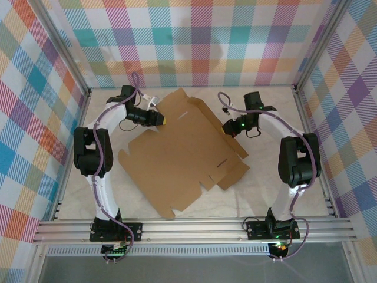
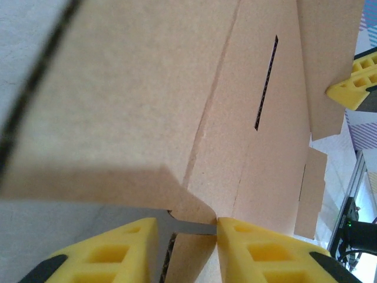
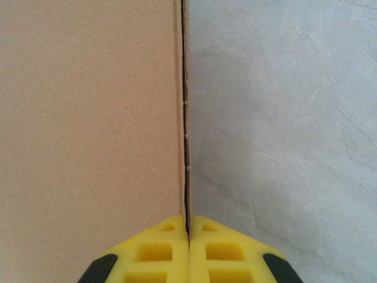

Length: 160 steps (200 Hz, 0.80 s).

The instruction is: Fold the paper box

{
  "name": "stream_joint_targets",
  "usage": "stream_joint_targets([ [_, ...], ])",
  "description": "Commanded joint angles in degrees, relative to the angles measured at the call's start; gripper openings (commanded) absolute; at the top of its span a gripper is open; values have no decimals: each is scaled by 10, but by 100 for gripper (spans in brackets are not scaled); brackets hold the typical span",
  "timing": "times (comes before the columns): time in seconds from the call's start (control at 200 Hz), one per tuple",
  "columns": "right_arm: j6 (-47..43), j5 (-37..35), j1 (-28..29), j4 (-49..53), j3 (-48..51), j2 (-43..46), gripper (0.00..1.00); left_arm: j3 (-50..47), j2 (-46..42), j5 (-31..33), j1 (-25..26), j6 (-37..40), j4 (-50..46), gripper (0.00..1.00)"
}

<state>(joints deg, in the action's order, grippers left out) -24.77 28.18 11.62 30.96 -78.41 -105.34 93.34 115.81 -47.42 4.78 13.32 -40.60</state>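
Observation:
The paper box (image 1: 177,159) is a brown die-cut cardboard sheet lying mostly flat in the middle of the table, its far end raised a little. My left gripper (image 1: 163,118) is at the sheet's far left corner. In the left wrist view its jaws (image 2: 187,227) stand partly apart around a small rounded tab of the box (image 2: 129,88); the right fingertip (image 2: 235,236) touches the tab and a gap shows at the left one. My right gripper (image 1: 228,126) is at the sheet's right edge. In the right wrist view it (image 3: 188,227) is shut on the thin edge of the box (image 3: 88,106).
Plaid walls (image 1: 200,41) enclose the table on three sides. An aluminium rail (image 1: 194,227) runs along the near edge by the arm bases. Bare pale table (image 1: 283,106) shows around the sheet. A yellow fingertip of the right gripper (image 2: 353,82) shows past the far flap.

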Motion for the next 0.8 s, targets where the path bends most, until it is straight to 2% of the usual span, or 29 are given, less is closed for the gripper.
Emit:
stream_joint_targets([
  [0.0,-15,14,2,13,-23,-11,0,3,-21,-20,-11,21,-25,34],
  [0.215,-16,12,2,16,-30,-16,0,0,-26,-25,-18,34,-42,34],
  [0.31,-16,12,1,19,-32,-18,0,-1,-32,-22,-21,34,-41,41],
  [0.38,-15,11,2,18,-31,-20,0,-1,-37,-23,-21,33,-41,41],
  [0.6,-14,10,2,17,-30,-24,0,0,-38,-29,-23,40,-51,28],
  [0.63,-13,9,2,18,-31,-24,0,0,-37,-28,-23,41,-54,23],
  [0.74,-13,10,2,19,-34,-28,0,-1,-40,-30,-23,43,-56,21],
  [0.795,-12,9,1,20,-36,-31,0,-1,-42,-33,-23,43,-55,15],
])
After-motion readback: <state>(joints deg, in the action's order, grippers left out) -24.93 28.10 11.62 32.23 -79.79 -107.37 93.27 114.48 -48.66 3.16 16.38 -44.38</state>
